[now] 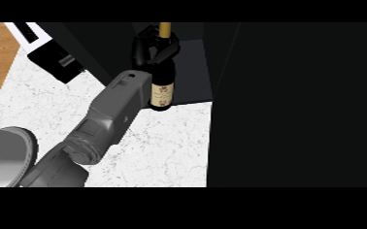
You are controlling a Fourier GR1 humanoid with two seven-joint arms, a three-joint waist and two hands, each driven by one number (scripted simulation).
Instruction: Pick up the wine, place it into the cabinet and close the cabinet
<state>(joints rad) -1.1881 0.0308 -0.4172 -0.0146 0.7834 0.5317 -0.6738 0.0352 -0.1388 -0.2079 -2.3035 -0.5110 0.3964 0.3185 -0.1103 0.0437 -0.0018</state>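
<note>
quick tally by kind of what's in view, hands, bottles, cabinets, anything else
hands: 1, the left hand, curled round the wine bottle's neck
wine bottles: 1, the wine bottle
cabinets: 1, the dark cabinet
grey round objects: 1, at the left edge
total: 4

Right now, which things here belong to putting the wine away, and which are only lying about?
For the job:
- wine bottle, held by the robot hand
- dark cabinet

Lying about:
- grey round dish at the left edge
- black-and-white object at upper left
</note>
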